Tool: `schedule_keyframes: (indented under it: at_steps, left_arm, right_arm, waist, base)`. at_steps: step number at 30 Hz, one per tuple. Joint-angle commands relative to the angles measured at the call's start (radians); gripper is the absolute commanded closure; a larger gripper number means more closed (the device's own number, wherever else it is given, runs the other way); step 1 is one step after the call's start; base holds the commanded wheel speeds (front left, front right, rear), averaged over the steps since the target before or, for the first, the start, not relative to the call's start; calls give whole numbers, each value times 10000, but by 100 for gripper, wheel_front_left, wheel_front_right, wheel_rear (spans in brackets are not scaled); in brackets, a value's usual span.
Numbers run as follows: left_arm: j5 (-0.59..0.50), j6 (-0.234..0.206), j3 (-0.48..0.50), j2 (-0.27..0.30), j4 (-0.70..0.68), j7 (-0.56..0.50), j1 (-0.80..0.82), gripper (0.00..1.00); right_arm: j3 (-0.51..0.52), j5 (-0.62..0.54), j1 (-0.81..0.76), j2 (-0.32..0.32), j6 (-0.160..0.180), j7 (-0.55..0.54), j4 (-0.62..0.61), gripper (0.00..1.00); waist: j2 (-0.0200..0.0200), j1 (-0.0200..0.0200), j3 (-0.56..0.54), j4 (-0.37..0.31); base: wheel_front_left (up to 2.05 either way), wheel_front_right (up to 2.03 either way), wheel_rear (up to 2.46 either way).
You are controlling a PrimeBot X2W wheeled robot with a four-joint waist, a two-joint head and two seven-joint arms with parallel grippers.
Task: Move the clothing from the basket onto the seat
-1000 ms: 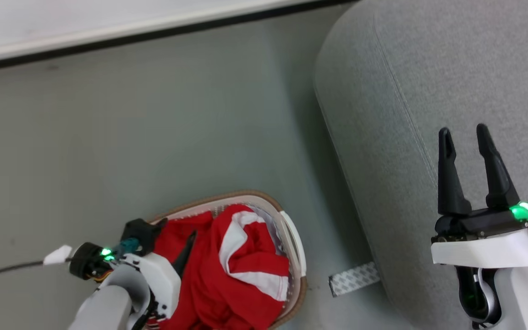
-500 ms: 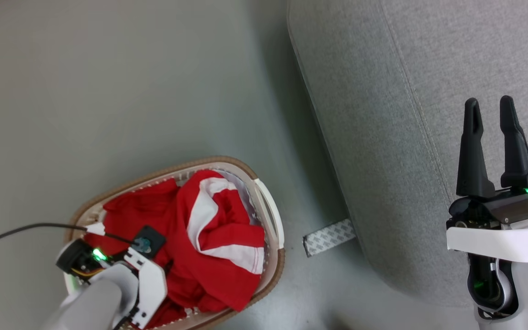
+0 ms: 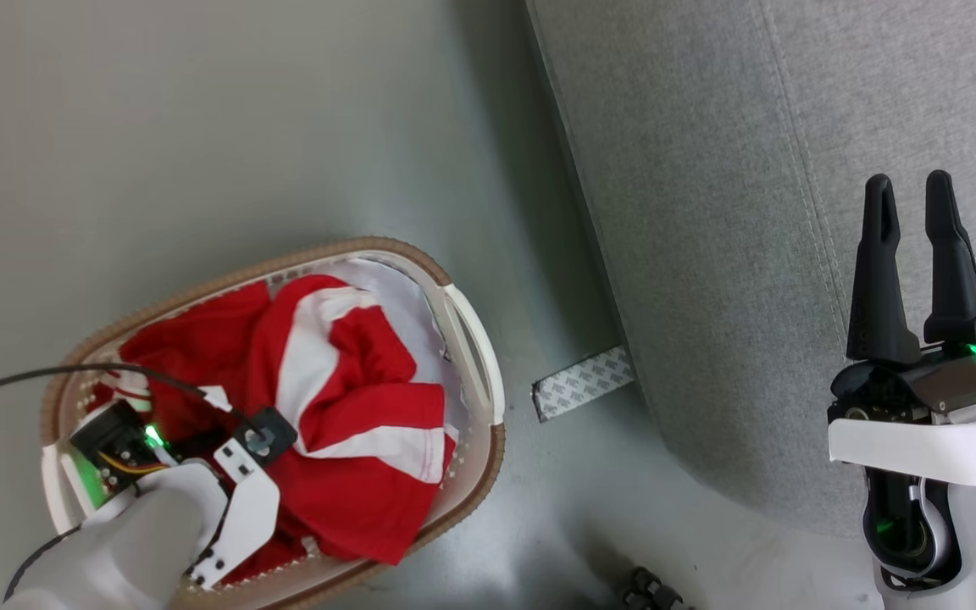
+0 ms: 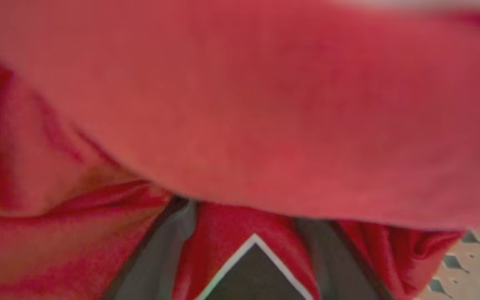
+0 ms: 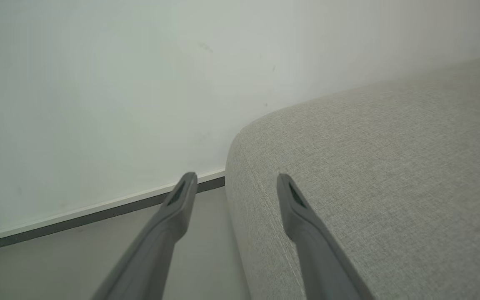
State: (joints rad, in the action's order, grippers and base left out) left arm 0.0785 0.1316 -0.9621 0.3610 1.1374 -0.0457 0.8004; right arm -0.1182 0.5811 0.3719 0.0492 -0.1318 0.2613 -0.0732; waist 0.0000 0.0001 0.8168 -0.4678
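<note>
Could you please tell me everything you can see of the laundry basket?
The laundry basket is oval, white perforated plastic with a brown woven-looking rim and white end handles. It stands upright on the grey floor, left of the seat and apart from it. The red-and-white jersey fills it, and the left arm reaches inside.

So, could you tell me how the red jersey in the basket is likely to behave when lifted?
Probably floppy: the jersey lies crumpled in folds in the basket, so it should drape from wherever it is pinched. Likely light, being thin cloth. Its trailing edges might snag on the rim.
</note>
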Motion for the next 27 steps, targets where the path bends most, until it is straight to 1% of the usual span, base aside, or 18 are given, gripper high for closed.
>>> schedule_keyframes:
  at_steps: [1,3,4,5,6,7,11,14,20,21,27]
  left_arm:
    - [-4,-14,-77,78,138,-10,94,0]
    - [126,-14,-154,64,233,77,158,0]
    - [177,-14,-197,38,295,95,174,11]
    - [240,-14,-243,4,338,153,185,54]
    - [290,-14,-299,-34,368,224,193,82]
    - [341,-14,-349,-72,398,325,192,100]
    - [482,-14,-442,-212,526,585,240,100]
    - [635,-14,-493,-428,694,805,134,100]
    - [1124,-14,-355,-974,916,1338,-189,100]
    - [1124,-14,-355,-974,916,1338,-189,100]
    - [1866,-14,-47,-1662,1008,2079,-598,100]
  right_arm:
    - [0,83,171,0,21,34,-43,0]
    - [-14,78,185,0,21,34,-24,0]
    - [-12,67,183,0,21,35,-7,0]
    - [-8,54,187,0,21,35,18,0]
    - [-8,31,198,2,21,35,53,0]
    - [-9,-6,206,0,21,35,88,0]
    - [-8,-95,284,0,21,35,191,0]
    - [9,-170,301,2,21,35,271,0]
    - [137,-566,274,3,21,35,457,0]
    - [137,-566,274,3,21,35,457,0]
    - [223,-1092,59,5,21,35,752,0]
  waist:
    - [0,-1,110,-53]
    - [0,-1,147,-57]
    - [0,-1,146,-53]
    - [0,-1,137,-47]
    - [0,-1,113,-44]
    - [0,-1,79,-38]
    - [0,-1,-130,10]
    - [0,-1,-488,118]
    - [0,-1,-1615,511]
    - [0,-1,-1615,511]
    - [0,-1,-2949,1153]
  base:
    - [0,0,0]
    - [0,0,0]
    - [0,0,0]
    - [0,0,0]
    - [0,0,0]
    - [0,0,0]
    - [0,0,0]
    - [0,0,0]
    - [0,0,0]
    - [0,0,0]
    - [0,0,0]
